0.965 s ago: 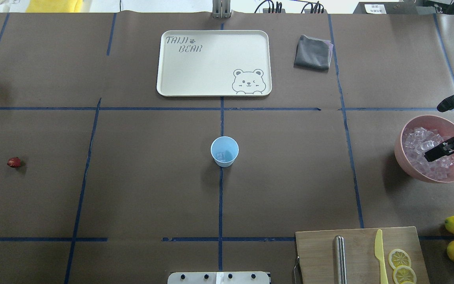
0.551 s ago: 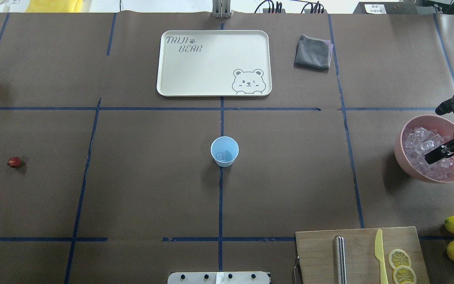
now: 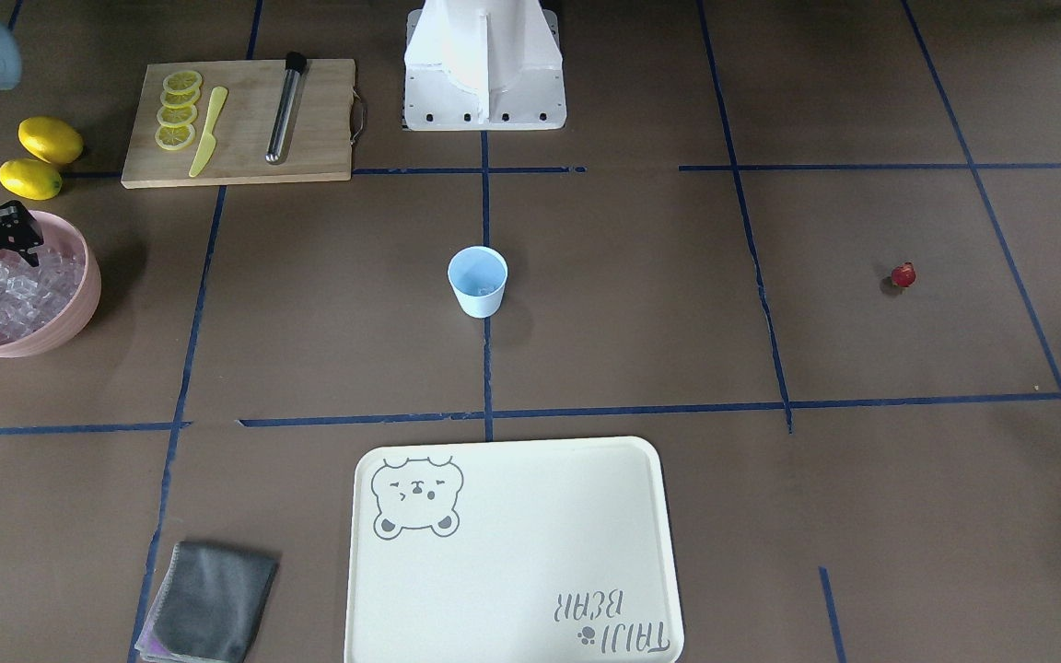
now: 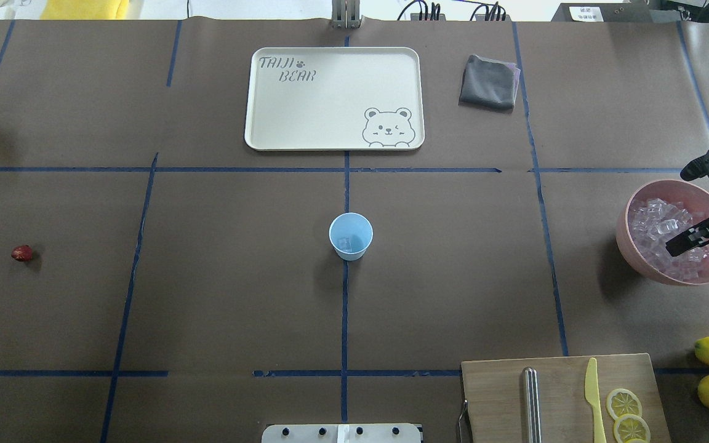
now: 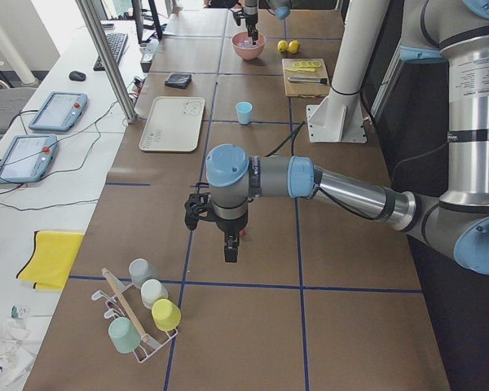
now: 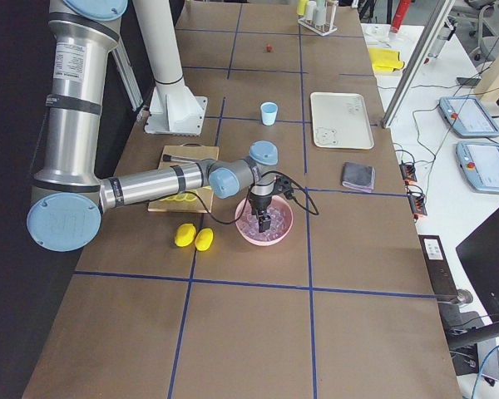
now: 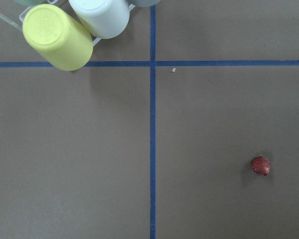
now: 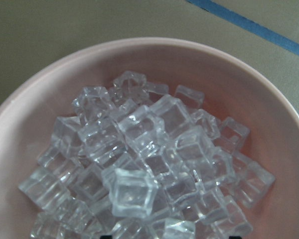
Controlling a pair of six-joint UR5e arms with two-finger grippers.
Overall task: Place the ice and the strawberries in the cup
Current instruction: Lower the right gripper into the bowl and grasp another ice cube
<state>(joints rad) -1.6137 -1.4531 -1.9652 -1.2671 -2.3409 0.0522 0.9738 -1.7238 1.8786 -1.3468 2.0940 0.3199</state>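
Right gripper point(image 4: 679, 244): fingers spread, tips down over ice point(image 8: 139, 164) heaped in pink bowl point(image 8: 249, 79), desk's right edge; left gripper point(image 5: 231, 247): grip cannot be told, strawberry point(image 7: 260, 166) nearby, left edge; cup point(image 4: 351, 235) mid-desk.

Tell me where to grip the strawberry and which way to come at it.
Pinch the strawberry across its red body, coming straight down from above. It is small and lies low on the table with nothing close by, so jaws can drop either side.
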